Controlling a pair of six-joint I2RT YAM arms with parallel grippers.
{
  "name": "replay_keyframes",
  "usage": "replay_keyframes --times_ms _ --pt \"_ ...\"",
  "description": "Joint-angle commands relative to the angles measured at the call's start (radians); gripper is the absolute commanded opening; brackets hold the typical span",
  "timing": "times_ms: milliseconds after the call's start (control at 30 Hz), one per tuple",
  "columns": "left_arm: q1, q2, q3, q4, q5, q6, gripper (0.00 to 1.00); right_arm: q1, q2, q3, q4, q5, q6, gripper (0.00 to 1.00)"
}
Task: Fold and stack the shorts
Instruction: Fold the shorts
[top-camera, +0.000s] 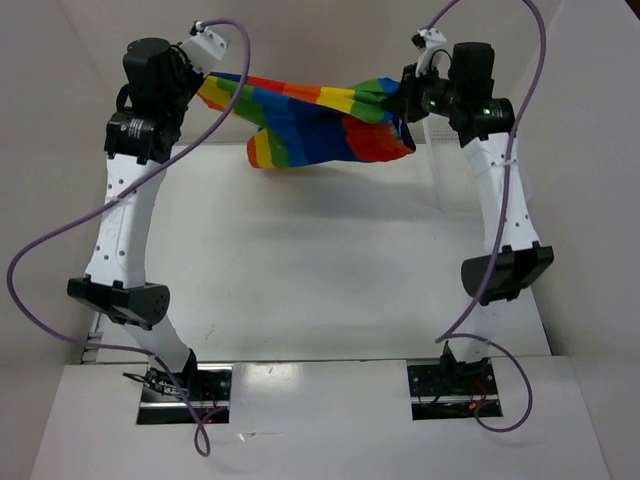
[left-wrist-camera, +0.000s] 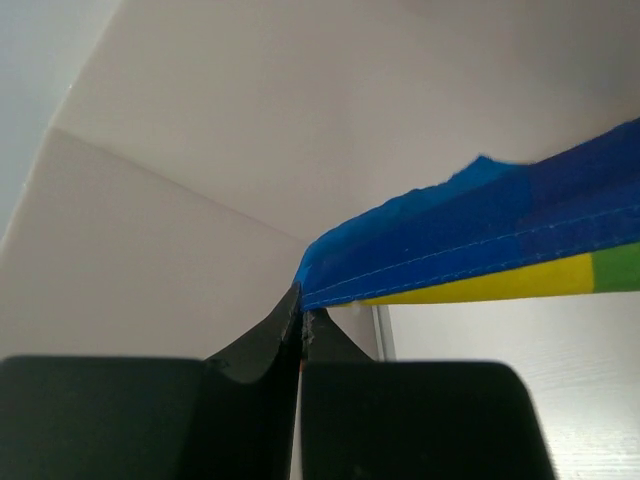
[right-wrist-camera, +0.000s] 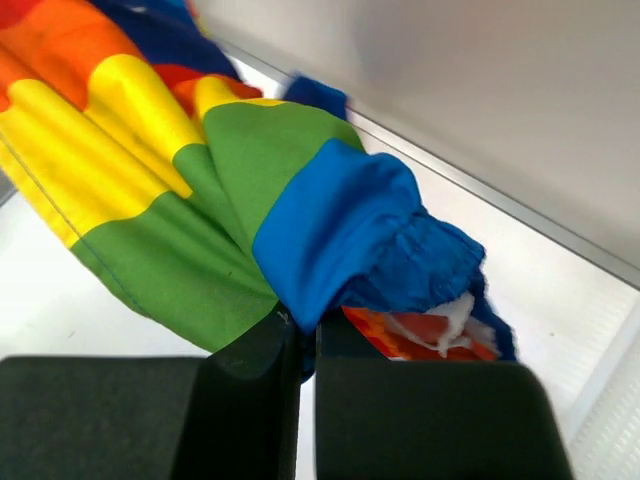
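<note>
Shorts (top-camera: 320, 120) hang between both hands in the upper centre of the overhead view, apparently lifted off the surface (top-camera: 300, 260). Their long axis runs left to right across the frame, and the slack middle sags toward the lower edge. The left hand (left-wrist-camera: 303, 305) is clamped on a blue stitched edge at the left end. The right hand (right-wrist-camera: 300, 325) is clamped on bunched blue cloth at the right end. Each hand holds one end, and the right is nearer the table. The likely next step is lowering the cloth flat for folding.

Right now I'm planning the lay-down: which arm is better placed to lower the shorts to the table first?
Probably the right. Most of the shorts sag near the right gripper, bunched; the left gripper pinches only a taut blue edge.
</note>
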Motion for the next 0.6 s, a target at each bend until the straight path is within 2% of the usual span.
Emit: replay_keyframes --times_ms 0,100,167,200,267,300,367,500,533,567 --pt "0.042 -0.089 -0.054 -0.059 -0.071 -0.032 0.00 -0.030 -0.144 -0.135 0.051 0.019 0.013 0.00" --pt "0.033 -0.205 -0.244 -0.059 -0.061 -0.014 0.00 -0.021 -0.193 -0.416 -0.077 0.009 -0.070 0.00" --pt "0.033 -0.293 -0.421 -0.094 -0.039 0.007 0.00 -0.021 -0.213 -0.544 -0.130 0.000 -0.124 0.00" --pt "0.024 -0.324 -0.485 -0.094 -0.028 0.007 0.00 0.013 -0.228 -0.672 -0.141 0.000 -0.138 0.00" --pt "0.023 -0.397 -0.645 -0.103 -0.028 0.017 0.00 0.054 -0.260 -0.762 -0.164 0.046 -0.208 0.00" --pt "0.023 -0.414 -0.668 -0.103 -0.041 0.006 0.00 0.088 -0.261 -0.799 -0.185 0.046 -0.224 0.00" --pt "0.023 -0.424 -0.668 -0.094 -0.054 -0.018 0.00 0.088 -0.282 -0.786 -0.198 0.014 -0.235 0.00" --pt "0.034 -0.375 -0.465 -0.063 -0.124 -0.037 0.00 0.078 -0.282 -0.605 -0.198 -0.075 -0.235 0.00" --pt "0.034 -0.347 -0.358 -0.051 -0.136 -0.037 0.00 0.056 -0.282 -0.574 -0.208 -0.104 -0.224 0.00" --pt "0.034 -0.333 -0.304 -0.051 -0.147 -0.037 0.00 0.044 -0.282 -0.548 -0.208 -0.176 -0.224 0.00"
